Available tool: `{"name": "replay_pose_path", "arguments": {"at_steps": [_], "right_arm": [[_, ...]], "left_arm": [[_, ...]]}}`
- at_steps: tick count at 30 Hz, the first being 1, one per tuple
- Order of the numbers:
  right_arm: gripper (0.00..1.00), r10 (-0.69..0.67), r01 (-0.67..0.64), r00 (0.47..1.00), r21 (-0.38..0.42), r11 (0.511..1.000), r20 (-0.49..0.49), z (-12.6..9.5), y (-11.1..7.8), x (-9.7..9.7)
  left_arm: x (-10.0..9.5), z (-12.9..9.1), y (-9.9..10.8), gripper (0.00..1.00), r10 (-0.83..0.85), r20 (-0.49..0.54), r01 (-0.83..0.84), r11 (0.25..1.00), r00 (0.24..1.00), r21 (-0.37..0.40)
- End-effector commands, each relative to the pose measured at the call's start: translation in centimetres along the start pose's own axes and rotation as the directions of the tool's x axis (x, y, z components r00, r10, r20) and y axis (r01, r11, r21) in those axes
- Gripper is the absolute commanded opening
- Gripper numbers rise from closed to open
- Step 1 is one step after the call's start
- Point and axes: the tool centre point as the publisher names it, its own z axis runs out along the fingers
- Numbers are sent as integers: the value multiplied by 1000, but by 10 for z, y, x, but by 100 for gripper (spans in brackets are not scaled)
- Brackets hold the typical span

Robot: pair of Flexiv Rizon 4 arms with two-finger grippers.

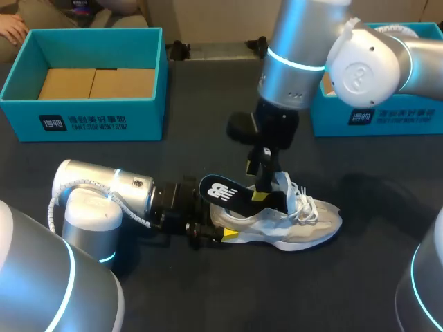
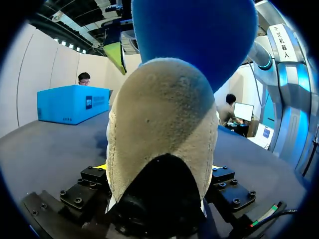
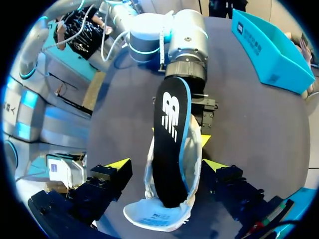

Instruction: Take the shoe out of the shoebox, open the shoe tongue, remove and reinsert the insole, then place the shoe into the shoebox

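Observation:
A beige sneaker (image 1: 304,225) lies on its sole on the dark table, toe to the right. A black insole (image 1: 223,191) with a blue underside sticks up and back out of its opening. My left gripper (image 1: 211,232) lies low at the heel; in the left wrist view the heel (image 2: 159,124) fills the gap and both fingers press on it. My right gripper (image 1: 266,190) hangs over the tongue. In the right wrist view its fingers (image 3: 119,163) stand wide apart, with the shoe (image 3: 157,216) and the insole (image 3: 169,129) between them and nothing gripped.
An open teal shoebox (image 1: 83,114) with a brown cardboard floor stands at the back left. A second teal box (image 1: 387,117) stands at the back right, partly behind my right arm. Bare table lies in front of the shoe.

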Motion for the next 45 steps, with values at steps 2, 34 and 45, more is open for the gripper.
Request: {"name": "replay_pose_path", "arguments": {"at_steps": [2, 34, 45], "right_arm": [[84, -3, 4, 998, 6, 1000, -67, 8, 10, -17], [100, 75, -113, 938, -94, 989, -339, 15, 24, -24], [92, 108, -172, 906, -123, 977, -408, 22, 27, -17]], "left_arm": [[0, 1, 0, 0, 0, 1, 0, 1000, 1000, -1], [0, 1, 0, 0, 0, 1, 0, 1000, 1000, -1], [0, 1, 0, 0, 0, 1, 0, 1000, 1000, -1]]}}
